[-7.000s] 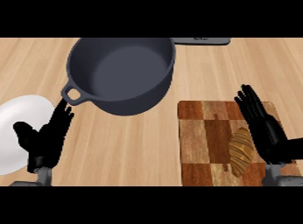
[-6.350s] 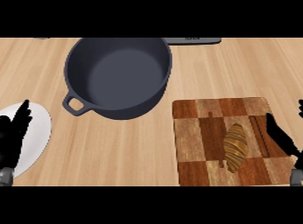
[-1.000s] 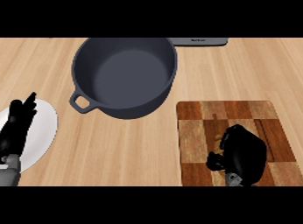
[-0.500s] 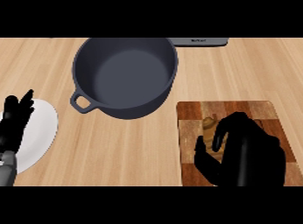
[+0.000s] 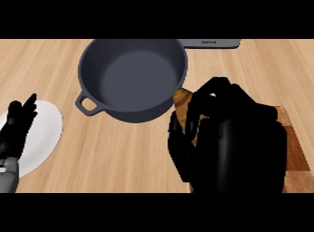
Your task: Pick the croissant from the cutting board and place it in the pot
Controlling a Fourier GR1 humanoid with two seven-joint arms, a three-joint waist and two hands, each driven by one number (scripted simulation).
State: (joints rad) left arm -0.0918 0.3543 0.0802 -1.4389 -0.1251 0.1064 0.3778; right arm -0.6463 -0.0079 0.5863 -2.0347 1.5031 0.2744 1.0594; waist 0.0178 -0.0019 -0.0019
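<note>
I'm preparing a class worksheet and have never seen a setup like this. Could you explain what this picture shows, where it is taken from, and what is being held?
This is the view from a humanoid robot's head, looking steeply down at a wooden counter. The big black shape is its right hand, fingers curled round a croissant, raised beside a dark grey pot. Under that hand lies a cutting board, mostly hidden. The left hand rests open over a white plate.

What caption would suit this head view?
Right hand carries the croissant toward the dark pot; left hand rests over a white plate.
</note>
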